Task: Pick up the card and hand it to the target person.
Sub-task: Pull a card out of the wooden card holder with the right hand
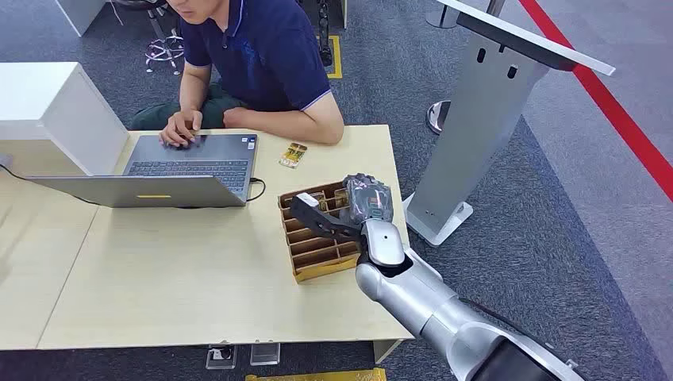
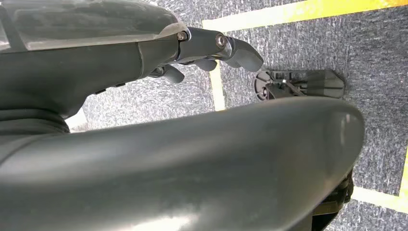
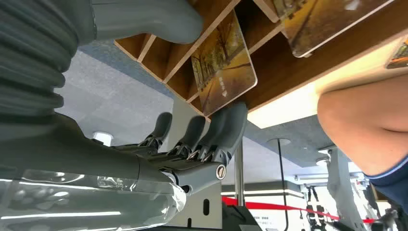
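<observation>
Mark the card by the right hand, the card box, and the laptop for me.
card (image 3: 223, 67), right wrist view, middle of its printed face
card box (image 1: 305, 252), head view, wooden dividers near its front
laptop (image 1: 190, 167), head view, keyboard

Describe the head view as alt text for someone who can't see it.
The robot's right hand reaches over a wooden slotted card holder on a pale table. Across it, a seated person types on a laptop, a small card lying near their arm.

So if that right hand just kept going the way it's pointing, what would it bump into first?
Most likely the card standing in the wooden rack: the right hand has its fingers right at the card's edge, though depth is unclear.
</observation>
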You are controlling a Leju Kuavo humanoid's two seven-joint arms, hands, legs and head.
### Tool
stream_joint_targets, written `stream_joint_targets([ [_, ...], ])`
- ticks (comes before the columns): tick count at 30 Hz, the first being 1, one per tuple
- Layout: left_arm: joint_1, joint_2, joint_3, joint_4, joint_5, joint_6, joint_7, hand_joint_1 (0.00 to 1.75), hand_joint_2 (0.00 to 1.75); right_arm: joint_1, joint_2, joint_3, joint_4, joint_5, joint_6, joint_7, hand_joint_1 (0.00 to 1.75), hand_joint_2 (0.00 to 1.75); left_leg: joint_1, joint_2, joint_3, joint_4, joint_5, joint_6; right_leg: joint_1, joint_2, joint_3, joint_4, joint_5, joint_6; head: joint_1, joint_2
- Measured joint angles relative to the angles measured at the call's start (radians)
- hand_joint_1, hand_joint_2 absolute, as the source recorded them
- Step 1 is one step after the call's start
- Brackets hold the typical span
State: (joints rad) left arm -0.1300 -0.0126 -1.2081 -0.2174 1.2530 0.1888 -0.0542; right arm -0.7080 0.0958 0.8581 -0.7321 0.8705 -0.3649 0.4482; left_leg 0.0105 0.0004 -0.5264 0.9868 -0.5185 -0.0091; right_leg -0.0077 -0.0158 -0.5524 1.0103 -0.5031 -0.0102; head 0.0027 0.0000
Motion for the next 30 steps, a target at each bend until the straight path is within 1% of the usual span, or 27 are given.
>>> stream_joint_targets([
  [22,-0.001,-0.001,0.0,0.0,-0.003,0.001,0.0,0.0,0.0,0.0,-0.006,0.0,0.002,0.002,0.006,0.0,0.86,1.75,0.0,0.0,0.0,0.0,0.0,0.0,0.0,0.0,0.0,0.0,0.0,0.0,0.0,0.0],
  [25,-0.001,-0.002,0.0,0.0,-0.003,0.001,0.0,0.0,0.0,0.0,-0.006,0.0,0.002,0.001,0.007,0.0,0.93,1.75,0.0,0.0,0.0,0.0,0.0,0.0,0.0,0.0,0.0,0.0,0.0,0.0,0.0,0.0],
  [28,-0.001,-0.003,0.0,0.0,-0.003,0.001,0.0,0.0,0.0,0.001,-0.006,0.0,0.004,0.001,0.007,0.0,1.11,1.75,0.0,0.0,0.0,0.0,0.0,0.0,0.0,0.0,0.0,0.0,0.0,0.0,0.0,0.0],
  [29,-0.001,-0.004,0.0,0.0,-0.004,0.001,0.0,0.0,0.0,0.0,-0.006,0.0,0.004,0.001,0.007,0.0,1.15,1.75,0.0,0.0,0.0,0.0,0.0,0.0,0.0,0.0,0.0,0.0,0.0,0.0,0.0,0.0],
  [30,-0.001,-0.004,0.0,0.0,-0.005,0.001,0.001,0.0,0.0,0.0,-0.006,0.0,0.005,0.001,0.007,0.0,1.16,1.75,0.0,0.0,0.0,0.0,0.0,0.0,0.0,0.0,0.0,0.0,0.0,0.0,0.0,0.0],
])
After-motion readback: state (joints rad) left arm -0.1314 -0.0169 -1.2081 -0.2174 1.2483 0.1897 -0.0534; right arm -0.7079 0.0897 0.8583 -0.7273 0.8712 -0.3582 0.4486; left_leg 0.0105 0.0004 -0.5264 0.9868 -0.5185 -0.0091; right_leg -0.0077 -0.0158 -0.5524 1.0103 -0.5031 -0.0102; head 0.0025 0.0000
